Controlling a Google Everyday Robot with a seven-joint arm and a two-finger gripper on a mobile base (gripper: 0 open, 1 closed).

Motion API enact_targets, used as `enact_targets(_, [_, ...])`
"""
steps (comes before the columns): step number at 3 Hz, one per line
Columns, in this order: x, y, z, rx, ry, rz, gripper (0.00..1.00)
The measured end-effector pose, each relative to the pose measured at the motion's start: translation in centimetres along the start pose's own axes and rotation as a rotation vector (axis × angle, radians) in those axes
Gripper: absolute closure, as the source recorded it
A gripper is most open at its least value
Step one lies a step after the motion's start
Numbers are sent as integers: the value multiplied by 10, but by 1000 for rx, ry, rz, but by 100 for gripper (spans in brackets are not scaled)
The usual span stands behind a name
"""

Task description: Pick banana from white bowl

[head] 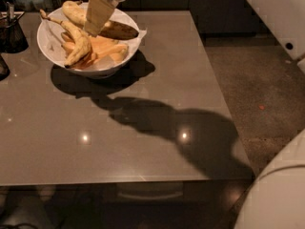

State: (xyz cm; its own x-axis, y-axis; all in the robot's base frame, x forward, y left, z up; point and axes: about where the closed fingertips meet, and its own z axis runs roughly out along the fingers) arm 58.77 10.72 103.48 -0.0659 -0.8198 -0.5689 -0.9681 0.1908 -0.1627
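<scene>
The white bowl [50, 44] stands at the far left of the table. The banana [121, 30], fairly straight with brown bruising and a dark tip pointing right, is held up over the bowl's far side. My gripper [97, 17] reaches down from the top edge and grips the banana's middle, hiding that part. A strongly curved banana [78, 42] with a long thin stem lies in the bowl's left half, beside pale orange-yellow pieces [108, 47].
A small dark container [12, 32] with utensils stands left of the bowl, with another dark object [2, 67] at the left edge. My white arm [279, 13] fills the upper right and my body [276, 194] the lower right. Floor [257, 89] lies beyond the table's right edge.
</scene>
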Motion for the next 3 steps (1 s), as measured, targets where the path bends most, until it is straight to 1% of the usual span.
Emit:
enact_targets(1, [3, 15, 0, -11, -1, 8, 100])
enact_targets(2, [7, 49, 2, -31, -24, 57, 100])
enact_targets(3, [31, 97, 26, -72, 11, 120, 100])
